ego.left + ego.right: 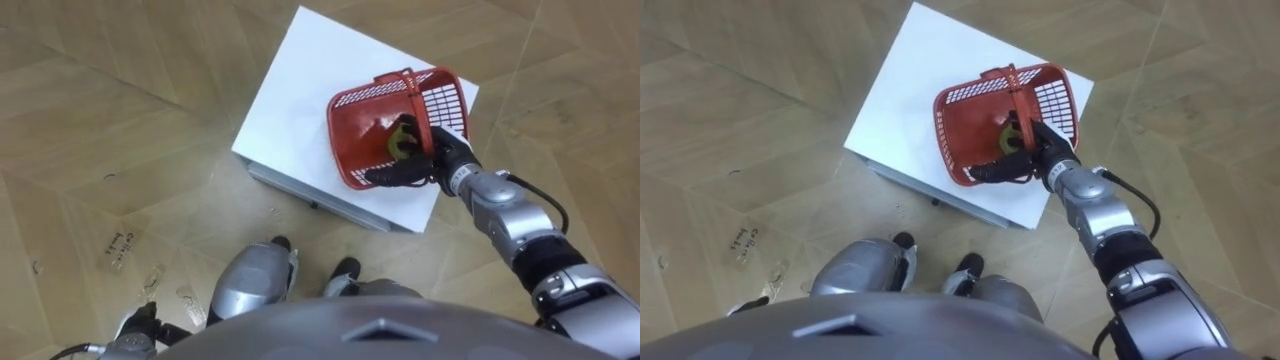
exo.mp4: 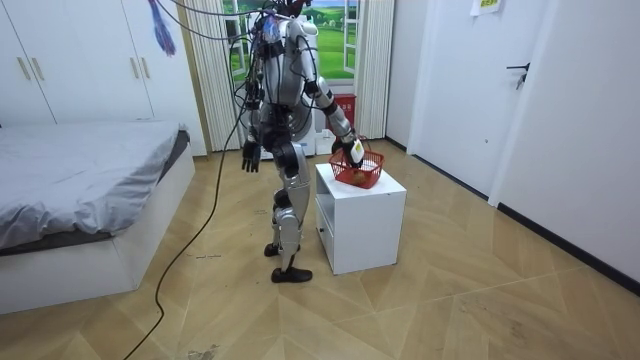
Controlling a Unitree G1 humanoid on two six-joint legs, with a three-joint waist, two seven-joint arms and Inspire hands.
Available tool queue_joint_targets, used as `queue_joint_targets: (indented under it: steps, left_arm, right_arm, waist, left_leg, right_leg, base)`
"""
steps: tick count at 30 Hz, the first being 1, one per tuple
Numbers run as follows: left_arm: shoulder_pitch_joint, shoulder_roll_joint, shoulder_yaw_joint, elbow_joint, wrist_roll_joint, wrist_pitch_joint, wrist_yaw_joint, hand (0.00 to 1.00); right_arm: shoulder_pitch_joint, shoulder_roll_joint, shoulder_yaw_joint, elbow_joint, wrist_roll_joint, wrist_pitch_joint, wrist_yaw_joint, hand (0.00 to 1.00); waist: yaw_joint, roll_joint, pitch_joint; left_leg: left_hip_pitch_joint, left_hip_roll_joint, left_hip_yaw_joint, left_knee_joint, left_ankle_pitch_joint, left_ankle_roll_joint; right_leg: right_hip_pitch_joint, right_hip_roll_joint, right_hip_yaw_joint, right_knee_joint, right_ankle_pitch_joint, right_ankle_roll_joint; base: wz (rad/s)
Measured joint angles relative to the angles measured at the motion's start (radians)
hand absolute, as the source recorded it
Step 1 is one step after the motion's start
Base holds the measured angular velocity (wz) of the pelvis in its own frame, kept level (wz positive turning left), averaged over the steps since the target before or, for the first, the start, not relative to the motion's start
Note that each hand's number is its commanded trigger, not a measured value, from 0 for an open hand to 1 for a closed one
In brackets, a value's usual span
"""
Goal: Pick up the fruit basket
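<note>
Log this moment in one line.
right hand at fruit basket rim | grip open | basket on white cabinet | left hand open at side

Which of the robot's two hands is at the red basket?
The right robot hand, at the red basket on the white stand; the left robot hand hangs by its side.

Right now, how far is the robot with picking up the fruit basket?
Done: the robot stands at the white cabinet, and its right hand is on the red basket, at the near rim. In hand: the grasp; it is not closed yet. Left: the lift, since the basket seems to rest on the cabinet top. The left hand hangs at its side.
</note>
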Motion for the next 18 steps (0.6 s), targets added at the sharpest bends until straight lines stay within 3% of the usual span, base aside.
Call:
queue_joint_targets:
  steps: [7,12,18]
  left_arm:
    - [0.0,-0.001,0.008,0.008,0.002,0.001,-0.004,0.0]
    - [0.0,0.001,0.02,0.036,0.001,0.008,-0.004,0.0]
    - [0.0,0.001,0.02,0.039,0.001,0.009,-0.004,0.0]
  right_arm:
    - [0.018,-0.01,0.0,-0.096,0.001,0.001,0.0,0.0]
    - [0.066,-0.02,-0.01,-0.19,-0.001,0.005,0.006,0.0]
    - [0.072,-0.026,-0.046,-0.241,-0.002,0.005,0.015,0.0]
  waist:
    - [-0.003,-0.002,-0.001]
    - [-0.03,-0.016,-0.0112]
    - [-0.054,-0.018,-0.011]
  left_leg:
    - [0.015,0.002,0.022,0.0,-0.001,0.001]
    - [0.039,0.002,0.031,-0.003,-0.001,0.006]
    - [0.052,0.003,0.05,0.0,-0.003,0.011]
  right_leg:
    - [0.001,-0.002,0.021,0.013,-0.001,0.001]
    - [0.02,-0.005,0.035,0.016,-0.002,0.003]
    - [0.02,-0.008,0.049,0.031,-0.002,0.004]
  base:
    - [-0.08]
    - [-0.04]
    - [-0.09]
